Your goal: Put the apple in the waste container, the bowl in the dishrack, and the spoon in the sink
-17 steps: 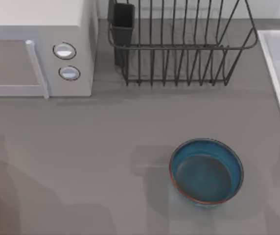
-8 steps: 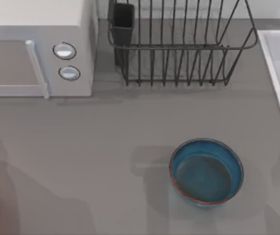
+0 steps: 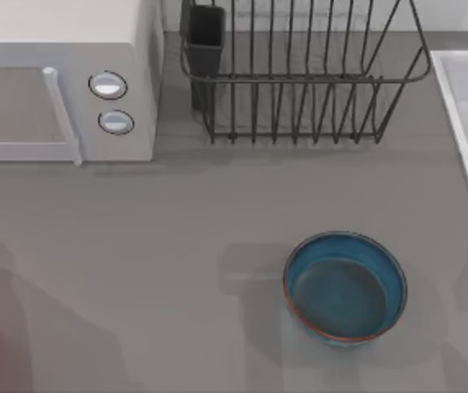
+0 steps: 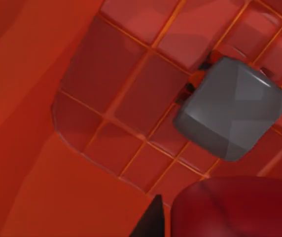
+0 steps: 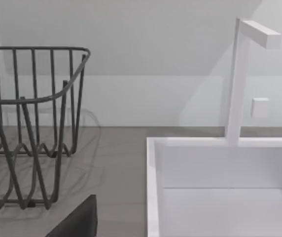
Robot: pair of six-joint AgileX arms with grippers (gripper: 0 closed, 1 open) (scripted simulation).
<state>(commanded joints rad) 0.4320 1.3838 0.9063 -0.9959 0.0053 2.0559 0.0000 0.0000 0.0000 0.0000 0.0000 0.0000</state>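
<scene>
Only the arm's shadow at the near left has shifted; the bowl (image 3: 344, 285) sits where it was, near and right of centre, with the dishrack (image 3: 299, 74) far behind it. The apple step looks to be in hand: the left gripper (image 4: 156, 224) hangs over the waste container (image 4: 42, 74), the apple (image 4: 234, 207) close beneath it above the gridded floor and a grey block (image 4: 232, 108). Whether it clasps the apple or has let go, I cannot tell. Next comes a clean drop and lift away. The right gripper (image 5: 79, 222) idles by the sink (image 5: 153, 187), its state unclear
</scene>
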